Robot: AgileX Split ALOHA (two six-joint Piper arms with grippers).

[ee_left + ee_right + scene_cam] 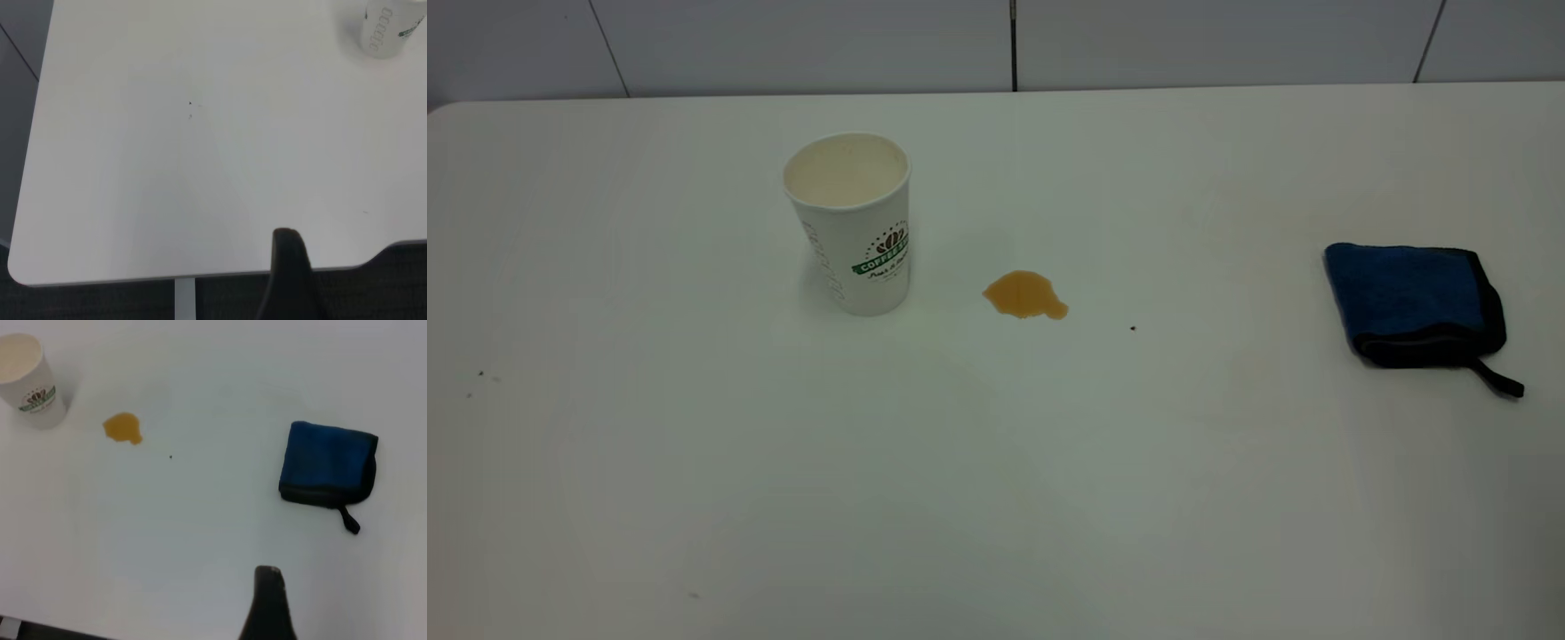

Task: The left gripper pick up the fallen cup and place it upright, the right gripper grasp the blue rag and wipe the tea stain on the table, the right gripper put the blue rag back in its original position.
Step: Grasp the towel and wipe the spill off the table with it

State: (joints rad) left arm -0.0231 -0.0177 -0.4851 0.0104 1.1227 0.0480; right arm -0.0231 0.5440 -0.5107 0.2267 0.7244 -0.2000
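The cup [852, 222] stands upright on the table [996, 498], left of centre, its cream inside showing. The tea stain [1024, 295], a small amber puddle, lies just to the right of the cup. The blue rag [1412, 302] lies folded at the table's right side with its black loop tab toward the front. Neither arm shows in the exterior view. The left gripper [288, 280] shows only as a dark tip over the table's near edge, far from the cup [392, 27]. The right gripper [269, 603] shows as a dark tip, apart from the rag [327, 465] and the stain [123, 428].
A tiny dark speck [1133, 328] lies to the right of the stain. A few small specks [480, 375] sit near the table's left side. A tiled wall [996, 44] runs behind the table's far edge.
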